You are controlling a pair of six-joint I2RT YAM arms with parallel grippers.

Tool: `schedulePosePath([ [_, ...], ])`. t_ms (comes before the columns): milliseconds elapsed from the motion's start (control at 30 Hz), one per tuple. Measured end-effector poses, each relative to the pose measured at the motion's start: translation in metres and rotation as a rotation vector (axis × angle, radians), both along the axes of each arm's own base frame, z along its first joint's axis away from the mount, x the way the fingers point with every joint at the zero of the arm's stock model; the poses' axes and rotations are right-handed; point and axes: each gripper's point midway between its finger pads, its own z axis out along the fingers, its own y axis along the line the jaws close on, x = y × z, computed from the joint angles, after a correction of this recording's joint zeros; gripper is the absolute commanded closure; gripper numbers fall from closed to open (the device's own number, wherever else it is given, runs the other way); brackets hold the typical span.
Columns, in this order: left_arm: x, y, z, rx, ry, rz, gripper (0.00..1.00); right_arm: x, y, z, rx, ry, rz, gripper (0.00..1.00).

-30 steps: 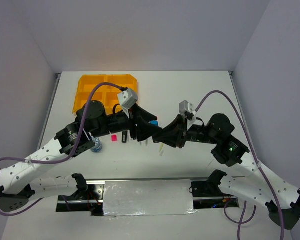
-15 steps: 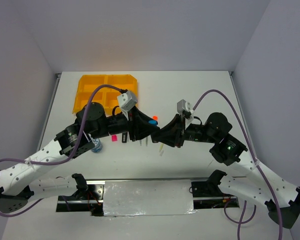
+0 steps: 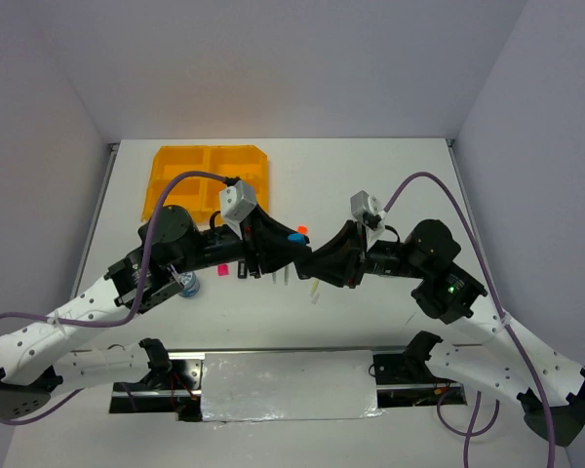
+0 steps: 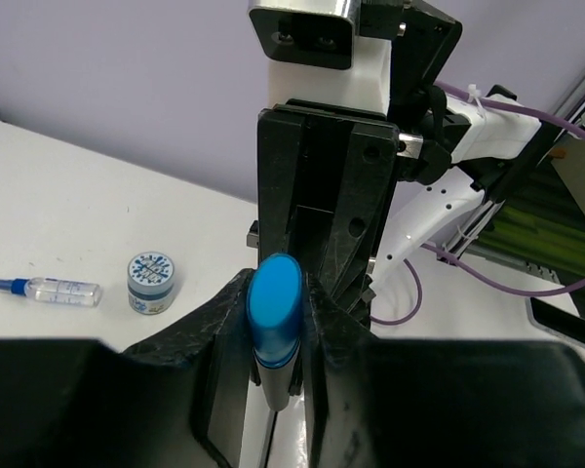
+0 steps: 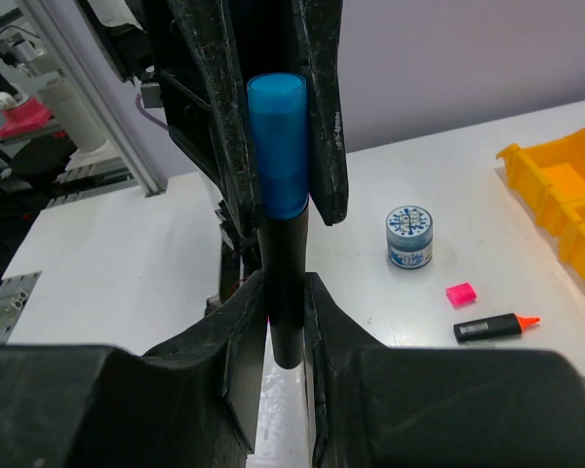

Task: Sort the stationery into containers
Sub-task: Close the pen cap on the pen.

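Risk I'd flag is the cap popping off: left pincer (image 4: 273,336) is clamped on the cap of the blue-capped marker (image 5: 277,146), right pincer (image 5: 285,327) pinches its black barrel, so any tug apart could split it. It hangs above the worktop (image 3: 390,166) between both, well apart from the orange tray (image 3: 157,156).

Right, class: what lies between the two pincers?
A blue-capped marker, held by both: left pincer on its cap, right pincer on its black body. Seen in the right wrist view.
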Motion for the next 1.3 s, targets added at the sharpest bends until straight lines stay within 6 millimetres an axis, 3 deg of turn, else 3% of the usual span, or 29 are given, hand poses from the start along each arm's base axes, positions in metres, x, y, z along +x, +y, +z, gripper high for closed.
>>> schedulePosePath([
  [33,-0.001,0.001,0.001,-0.003,-0.003,-0.001,0.58,0.0,0.0,0.001,0.001,-0.002,0.003,1.0],
  [67,-0.001,0.001,0.002,-0.004,-0.006,-0.001,0.45,0.0,0.001,0.002,0.004,-0.004,0.005,1.0],
  [167,-0.001,0.003,-0.005,0.021,0.004,0.001,0.28,0.001,0.001,0.008,0.025,-0.021,0.001,1.0],
  [300,0.002,0.005,-0.012,0.057,0.027,0.026,0.15,0.0,0.001,0.012,0.038,-0.031,0.001,1.0],
  [433,0.007,0.01,0.002,0.045,0.018,0.067,0.09,0.001,0.001,0.013,0.041,-0.035,0.001,1.0],
  [633,0.008,0.018,0.029,-0.003,-0.03,0.099,0.09,0.002,0.004,0.01,0.035,-0.029,0.013,1.0],
  [733,0.008,0.021,0.036,-0.017,-0.038,0.107,0.15,0.002,0.006,0.009,0.035,-0.028,0.02,1.0],
  [1067,0.014,0.019,0.038,-0.017,-0.033,0.134,0.27,-0.003,0.006,0.01,0.035,-0.031,0.047,1.0],
  [1300,0.016,0.015,0.035,-0.011,-0.024,0.13,0.52,-0.003,0.006,0.01,0.035,-0.028,0.051,1.0],
])
